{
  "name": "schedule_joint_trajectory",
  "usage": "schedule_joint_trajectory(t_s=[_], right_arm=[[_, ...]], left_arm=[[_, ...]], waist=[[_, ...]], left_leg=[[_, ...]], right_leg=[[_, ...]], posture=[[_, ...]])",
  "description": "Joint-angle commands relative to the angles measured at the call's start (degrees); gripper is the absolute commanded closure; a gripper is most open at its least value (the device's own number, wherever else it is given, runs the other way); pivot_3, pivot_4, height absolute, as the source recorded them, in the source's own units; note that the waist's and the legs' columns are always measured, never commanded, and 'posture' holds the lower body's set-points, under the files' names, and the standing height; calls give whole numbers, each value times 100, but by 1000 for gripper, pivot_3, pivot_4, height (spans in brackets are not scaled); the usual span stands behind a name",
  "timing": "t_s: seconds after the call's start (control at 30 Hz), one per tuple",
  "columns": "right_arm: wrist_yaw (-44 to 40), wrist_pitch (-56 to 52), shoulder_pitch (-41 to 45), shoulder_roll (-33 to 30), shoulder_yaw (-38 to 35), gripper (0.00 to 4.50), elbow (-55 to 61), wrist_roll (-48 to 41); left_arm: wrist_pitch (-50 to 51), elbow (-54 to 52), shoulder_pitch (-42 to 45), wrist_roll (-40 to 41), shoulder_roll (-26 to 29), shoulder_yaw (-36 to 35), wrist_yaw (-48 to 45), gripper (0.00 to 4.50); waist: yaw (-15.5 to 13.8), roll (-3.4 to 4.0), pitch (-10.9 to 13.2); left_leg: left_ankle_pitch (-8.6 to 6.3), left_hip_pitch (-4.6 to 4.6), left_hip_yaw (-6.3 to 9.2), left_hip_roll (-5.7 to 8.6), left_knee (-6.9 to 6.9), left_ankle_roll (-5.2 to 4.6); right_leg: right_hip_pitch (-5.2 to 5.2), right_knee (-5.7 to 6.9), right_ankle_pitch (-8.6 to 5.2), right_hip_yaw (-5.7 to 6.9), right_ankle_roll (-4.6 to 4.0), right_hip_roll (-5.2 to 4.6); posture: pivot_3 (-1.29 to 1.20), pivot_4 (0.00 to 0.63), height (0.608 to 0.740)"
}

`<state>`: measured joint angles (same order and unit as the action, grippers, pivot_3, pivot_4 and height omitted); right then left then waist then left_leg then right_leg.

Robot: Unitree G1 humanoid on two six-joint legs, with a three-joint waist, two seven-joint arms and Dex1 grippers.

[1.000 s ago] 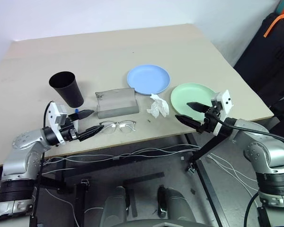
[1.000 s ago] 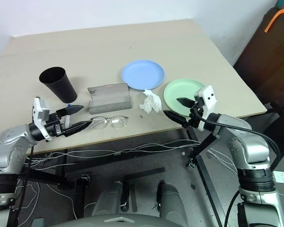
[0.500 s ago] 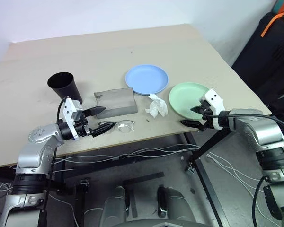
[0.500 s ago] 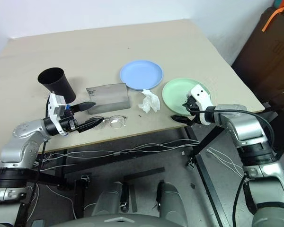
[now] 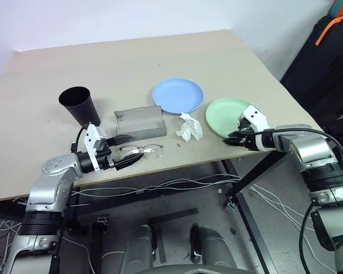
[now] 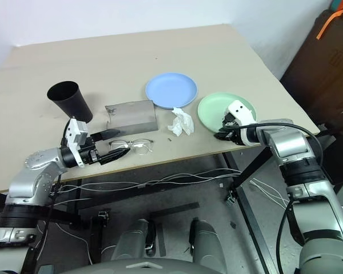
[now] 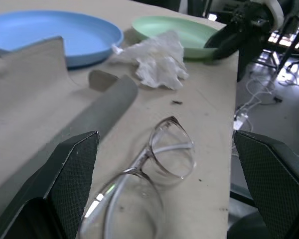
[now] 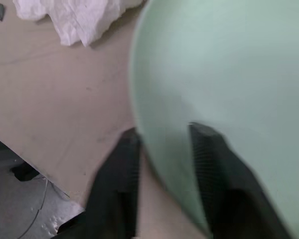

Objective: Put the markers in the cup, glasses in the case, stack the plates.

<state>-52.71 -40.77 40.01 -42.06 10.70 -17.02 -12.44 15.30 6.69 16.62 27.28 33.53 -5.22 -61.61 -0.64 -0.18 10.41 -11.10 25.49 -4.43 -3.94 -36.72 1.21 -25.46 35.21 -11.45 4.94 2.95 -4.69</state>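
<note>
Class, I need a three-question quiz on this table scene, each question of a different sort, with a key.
1. True or false: the green plate is stacked on the blue plate.
2. Which tool is closed on the green plate's rim: left or right?
3. What lies between the left tool's open fingers: A) glasses, B) tissue, C) cup?

Key: 1 false, they lie side by side; 2 the right tool; 3 A.

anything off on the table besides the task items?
One stray: a crumpled white tissue lies between the grey case and the mint green plate, just in front of the light blue plate. It belongs to no step. Nothing looks spilled or broken.
</note>
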Motion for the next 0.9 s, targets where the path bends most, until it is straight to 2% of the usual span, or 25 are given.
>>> schedule_joint_trajectory(t_s=[0.03, 0.3, 0.43, 0.53, 0.67, 0.9], right_arm=[[-25, -62, 145, -60, -115, 4409, 187, 72], [-188, -921, -10, -673, -651, 4458, 1823, -329], [26, -979, 271, -555, -780, 4458, 2139, -379], [464, -800, 697, -45, -828, 4458, 1748, -308], [838, 192, 1123, 605, -676, 4458, 1090, -4], [1185, 2762, 2414, 1796, -488, 4458, -1732, 596]], left_arm=[[-208, 67, 195, -58, -10, -22, -77, 0], [-309, 426, 567, -106, -120, 16, -216, 0], [-321, 640, 798, -161, -196, 67, -284, 0], [-337, 680, 869, -215, -251, 110, -306, 0], [-325, 624, 848, -195, -294, 111, -271, 0], [-231, 262, 600, -118, -271, -15, -84, 0]], waist=[[-10, 0, 0], [-14, 2, 1], [21, 2, 1], [89, 3, 2], [128, 3, 2], [166, 8, 5]], left_leg=[[0, 0, 0, 0, -1, 0], [-1, 15, 3, 2, -4, 0], [-1, 11, 2, 0, -10, 0], [-1, 7, 2, -2, -15, 0], [-1, 10, 3, -2, -16, -1], [0, 11, 0, -1, -15, -2]], right_leg=[[0, 1, 0, 0, 0, 0], [-6, -1, 0, 2, 0, -5], [-5, 1, 0, 1, 1, -2], [-6, 11, 1, 0, 0, 0], [-6, 15, 1, 0, 0, 0], [-8, 18, 3, -1, 1, 2]], posture=[[0, 150, 740], [0, 150, 740], [0, 150, 740], [0, 150, 740], [0, 150, 740], [0, 150, 740]])
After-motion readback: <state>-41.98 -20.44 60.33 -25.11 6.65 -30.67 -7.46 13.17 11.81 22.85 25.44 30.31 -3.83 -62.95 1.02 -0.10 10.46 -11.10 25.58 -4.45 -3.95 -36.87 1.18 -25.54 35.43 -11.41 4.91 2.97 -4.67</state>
